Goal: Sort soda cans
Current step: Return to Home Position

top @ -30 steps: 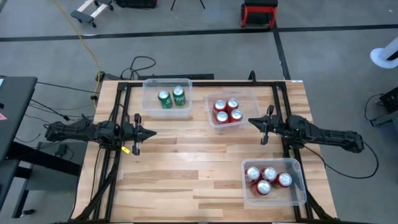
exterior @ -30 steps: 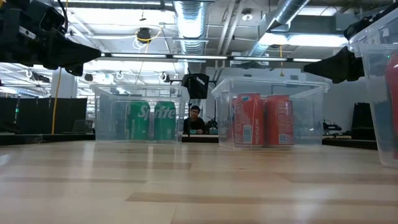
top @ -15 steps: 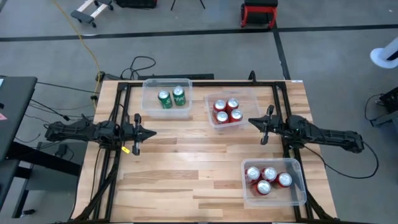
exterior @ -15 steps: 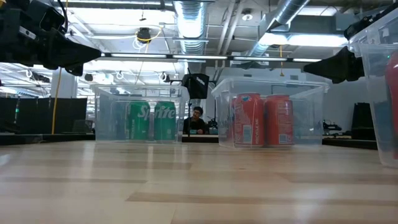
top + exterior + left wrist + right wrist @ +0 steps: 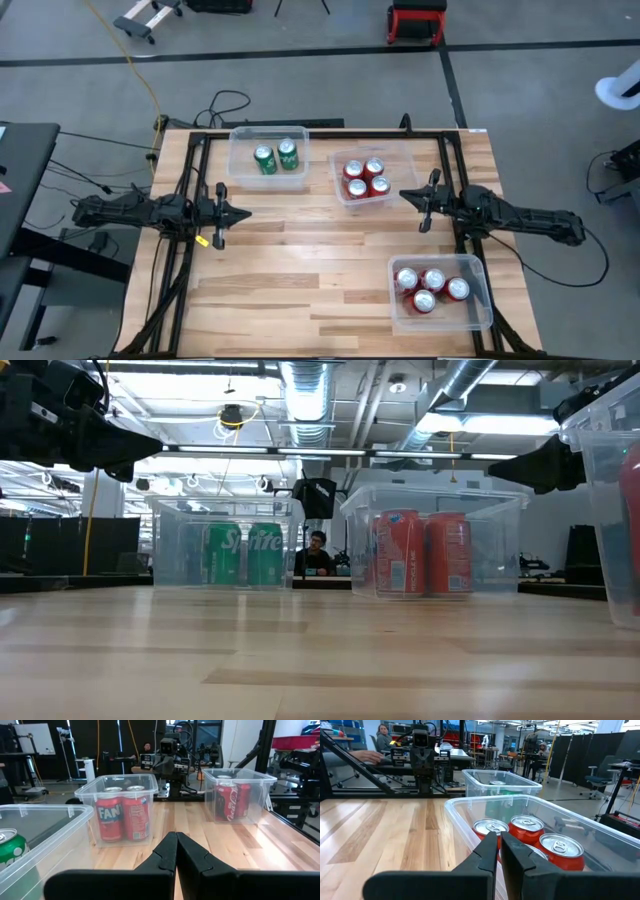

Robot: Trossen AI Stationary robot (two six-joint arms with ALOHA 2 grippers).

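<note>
fingers (image 5: 167,854) of the left gripper (image 5: 240,212) are pressed together on nothing, and the right gripper (image 5: 405,194) has its fingers (image 5: 489,851) drawn in to a hairline gap, also empty

seen from above, the wooden table (image 5: 300,270) carries both arms stretched inward over its sides, the left gripper at 9 o'clock, the right at about 2 to 3 o'clock

three clear bins stand well apart: the far-left bin (image 5: 236,150) at 11 o'clock holds two green cans (image 5: 264,160), upright, side by side; the middle bin (image 5: 395,150) near 1 o'clock holds four red cans (image 5: 357,187); the near bin (image 5: 480,300) at 5 o'clock holds four more red cans (image 5: 433,280)

in the low view the near bin is cut off at the edge, only two of the middle bin's cans show, and a person (image 5: 317,550) sits far off between the two far bins; the left wrist view catches just part of one green can

against the frames half a second and a second ago, both arms, bins and cans sit exactly as they did
</note>
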